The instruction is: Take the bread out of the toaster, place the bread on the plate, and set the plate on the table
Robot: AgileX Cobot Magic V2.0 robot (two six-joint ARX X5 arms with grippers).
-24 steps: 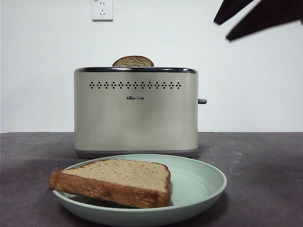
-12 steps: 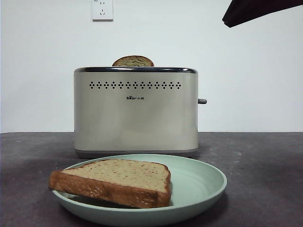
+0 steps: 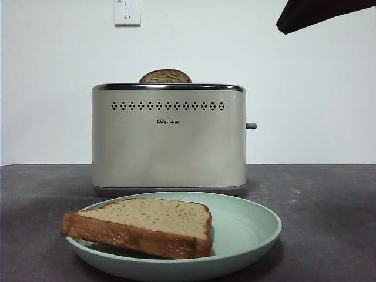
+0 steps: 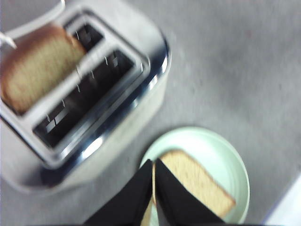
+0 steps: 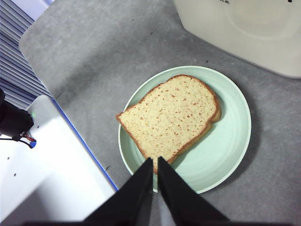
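The bread point(image 3: 147, 226) lies flat on the mint green plate point(image 3: 247, 229), which rests on the table point(image 3: 329, 205) in front of the toaster point(image 3: 168, 141). A second, darker slice point(image 3: 165, 76) sticks up from the toaster's back slot. My left gripper point(image 4: 154, 162) is shut and empty, high above the plate point(image 4: 225, 155) and toaster point(image 4: 94, 117). My right gripper point(image 5: 155, 160) is shut and empty, high above the bread point(image 5: 169, 117) and plate point(image 5: 225, 150). One black arm tip point(image 3: 285, 23) shows at the front view's top right; I cannot tell whose it is.
The toaster's near slot point(image 4: 89, 99) is empty. A wall socket point(image 3: 127, 12) sits on the white wall behind. A white stand with a blue edge point(image 5: 47, 165) lies beside the table's edge near the plate.
The black arm at the top right of the front view closed its gripper; two dark prongs showed a second ago, now one tip. Bread, plate and toaster have not moved.
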